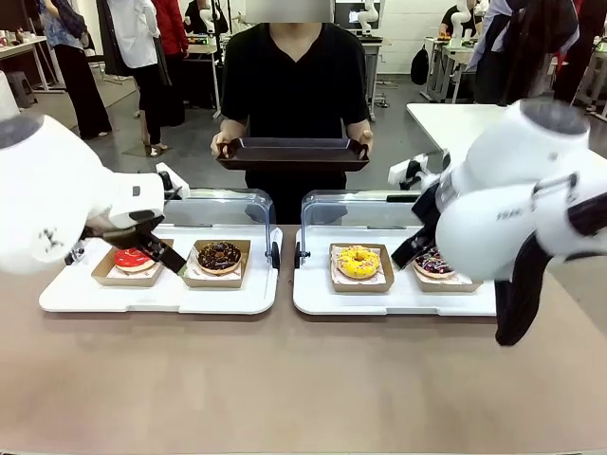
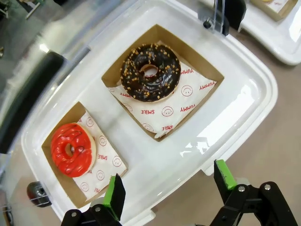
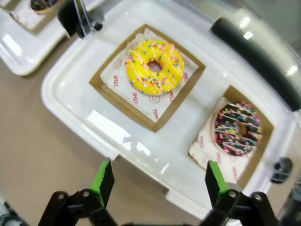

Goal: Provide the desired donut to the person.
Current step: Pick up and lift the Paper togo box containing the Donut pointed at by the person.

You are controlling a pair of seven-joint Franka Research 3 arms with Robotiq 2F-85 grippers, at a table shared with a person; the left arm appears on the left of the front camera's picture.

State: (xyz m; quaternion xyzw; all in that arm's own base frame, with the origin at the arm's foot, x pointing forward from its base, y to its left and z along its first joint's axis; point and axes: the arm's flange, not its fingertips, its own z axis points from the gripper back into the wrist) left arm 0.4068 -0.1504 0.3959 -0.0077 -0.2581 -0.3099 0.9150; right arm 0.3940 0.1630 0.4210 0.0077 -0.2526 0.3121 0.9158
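Brown table [image 1: 285, 379] runs between the robot and the person [image 1: 294, 85], who stands at its 12 o'clock edge holding a dark tray [image 1: 292, 154] level and pointing at nothing. Which donut is wanted cannot be told from this.

Two white trays lie side by side with their clear lids [image 1: 228, 204] tipped up behind. The left tray [image 1: 66, 299] holds a red donut [image 1: 133, 258] and a chocolate donut [image 1: 219, 254]. The right tray [image 1: 313, 299] holds a yellow donut [image 1: 358, 262] and a sprinkle donut [image 1: 433, 264]. Each sits on printed paper in its own open brown box.

The left gripper [image 2: 170, 183] hovers wide and empty over the near rim of the left tray. In its wrist view the chocolate donut lies at about 12 o'clock, and the red donut at about 10 o'clock, closer in. The right gripper [image 3: 159, 181] is just as wide and empty over the near rim of the right tray. The yellow donut is at 12 o'clock from it, the sprinkle donut at 2 o'clock.

The donuts are round, so none has a long axis to line up with. Their boxes, though, sit corner-on to the fingers in both wrist views, so the wrist would likely need some roll to meet a box wall square.

By reach, the left arm is nearer the red and chocolate donuts, the right arm nearer the yellow and sprinkle ones. The choice of arm probably waits on a sign from the person.
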